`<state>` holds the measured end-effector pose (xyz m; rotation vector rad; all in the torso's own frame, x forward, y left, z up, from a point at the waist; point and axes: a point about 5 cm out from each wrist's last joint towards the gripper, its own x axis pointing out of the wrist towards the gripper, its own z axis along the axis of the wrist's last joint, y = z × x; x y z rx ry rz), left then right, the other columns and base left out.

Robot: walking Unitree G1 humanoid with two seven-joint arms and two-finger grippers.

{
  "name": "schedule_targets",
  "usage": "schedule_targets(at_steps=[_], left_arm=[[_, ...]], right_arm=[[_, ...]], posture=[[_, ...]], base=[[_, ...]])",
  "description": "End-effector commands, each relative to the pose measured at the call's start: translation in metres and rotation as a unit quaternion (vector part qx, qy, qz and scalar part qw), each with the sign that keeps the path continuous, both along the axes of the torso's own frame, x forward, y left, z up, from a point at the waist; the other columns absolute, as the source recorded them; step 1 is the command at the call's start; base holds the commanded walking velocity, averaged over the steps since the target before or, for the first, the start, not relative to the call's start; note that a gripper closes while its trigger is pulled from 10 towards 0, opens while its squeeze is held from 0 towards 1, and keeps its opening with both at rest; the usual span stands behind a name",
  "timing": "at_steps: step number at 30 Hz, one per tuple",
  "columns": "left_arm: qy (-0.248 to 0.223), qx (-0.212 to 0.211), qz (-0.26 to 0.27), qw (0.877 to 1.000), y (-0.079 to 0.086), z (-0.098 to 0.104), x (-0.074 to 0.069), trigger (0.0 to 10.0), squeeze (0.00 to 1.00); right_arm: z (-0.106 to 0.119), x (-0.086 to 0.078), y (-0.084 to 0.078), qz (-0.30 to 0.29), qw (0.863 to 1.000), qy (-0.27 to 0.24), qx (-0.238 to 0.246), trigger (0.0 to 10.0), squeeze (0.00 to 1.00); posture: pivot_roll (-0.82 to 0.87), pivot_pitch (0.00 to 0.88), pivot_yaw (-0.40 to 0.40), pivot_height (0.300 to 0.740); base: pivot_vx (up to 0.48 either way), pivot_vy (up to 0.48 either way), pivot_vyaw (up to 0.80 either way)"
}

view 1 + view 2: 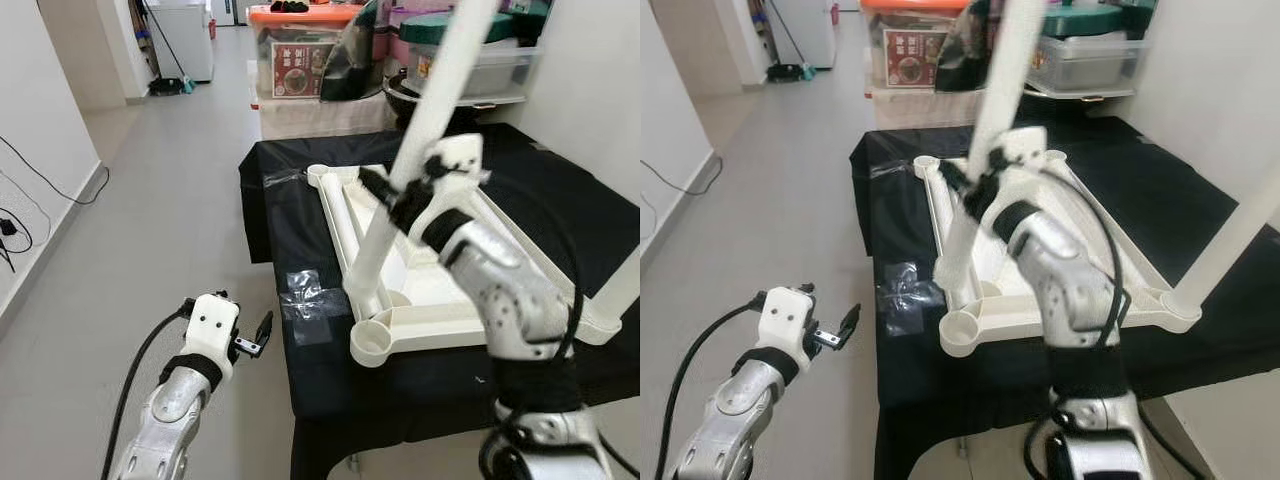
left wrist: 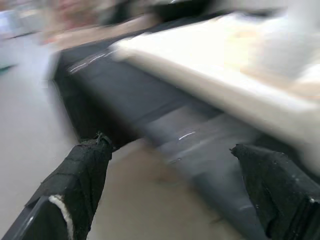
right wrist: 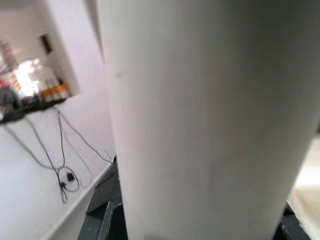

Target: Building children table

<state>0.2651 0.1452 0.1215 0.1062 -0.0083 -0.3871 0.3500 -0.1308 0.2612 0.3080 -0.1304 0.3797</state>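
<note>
Table leg (image 1: 432, 120) gripped by right gripper (image 1: 400, 195) over upturned white tabletop (image 1: 440, 300).

Tabletop lies upside down on black-draped table (image 1: 300, 230), round leg sockets at its corners; nearest socket (image 1: 371, 342) empty; second white leg (image 1: 1230, 245) stands in the right-hand corner. Right gripper's fingers closed around the tilted leg, whose lower end hangs above the tabletop frame near the front left corner. Left gripper (image 1: 262, 335) hovers over grey floor just beside the table's edge, fingers (image 2: 82, 172) spread wide, holding nothing. Clear tape patch (image 1: 305, 295) on the cloth. Behind: clear storage bins, one orange-lidded (image 1: 300, 14) with red-labelled box (image 1: 300, 68) inside; label writing too small to read.
</note>
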Motion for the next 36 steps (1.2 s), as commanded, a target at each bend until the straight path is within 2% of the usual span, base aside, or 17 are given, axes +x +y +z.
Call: schedule_targets(at_steps=[1, 8, 10, 16, 21, 25, 28, 36], left_arm=[[-0.015, -0.008, -0.035, 0.999, -0.002, 0.008, -0.002, 10.0, 0.0], [-0.037, -0.002, -0.083, 0.996, 0.002, 0.023, 0.004, 10.0, 0.0], [-0.035, 0.012, -0.111, 0.993, 0.002, 0.025, 0.01, 10.0, 0.0], [-0.027, 0.023, -0.137, 0.99, 0.0, 0.024, 0.015, 10.0, 0.0], [-0.006, 0.033, -0.197, 0.98, -0.005, 0.025, 0.017, 10.0, 0.0], [-0.004, 0.044, -0.2, 0.979, -0.004, 0.023, 0.019, 10.0, 0.0], [-0.005, 0.036, -0.194, 0.98, 0.001, 0.027, 0.026, 10.0, 0.0], [-0.003, 0.045, -0.2, 0.979, 0.001, 0.024, 0.029, 10.0, 0.0]], right_arm=[[-0.002, 0.003, 0.004, -0.001, 1.0, 0.02, 0.018, 10.0, 0.0], [-0.006, 0.002, 0.021, 0.023, 0.998, 0.045, 0.044, 10.0, 0.0], [-0.006, 0.001, 0.031, 0.038, 0.996, 0.059, 0.053, 10.0, 0.0], [-0.001, -0.001, 0.036, 0.047, 0.995, 0.058, 0.063, 10.0, 0.0], [0.004, -0.003, 0.047, 0.064, 0.994, 0.052, 0.075, 10.0, 0.0], [0.009, -0.005, 0.053, 0.08, 0.993, 0.045, 0.079, 10.0, 0.0], [0.01, -0.014, 0.069, 0.117, 0.988, 0.049, 0.085, 10.0, 0.0], [0.016, -0.021, 0.079, 0.142, 0.984, 0.048, 0.097, 10.0, 0.0]], posture=[[-0.01, 0.0, -0.043, 0.74], [0.0, 0.0, -0.045, 0.74], [0.0, 0.0, -0.036, 0.74], [-0.02, 0.0, -0.027, 0.74], [-0.02, 0.0, -0.014, 0.74], [-0.02, 0.0, -0.011, 0.74], [-0.02, 0.0, -0.02, 0.74], [-0.02, 0.0, -0.014, 0.74]], base=[[0.0, 0.0, 0.0], [0.0, 0.0, 0.0], [0.0, 0.0, 0.0], [0.0, 0.0, 0.0], [0.0, 0.0, 0.0], [0.0, 0.0, 0.0], [0.0, 0.0, 0.0], [0.0, 0.0, 0.0]])
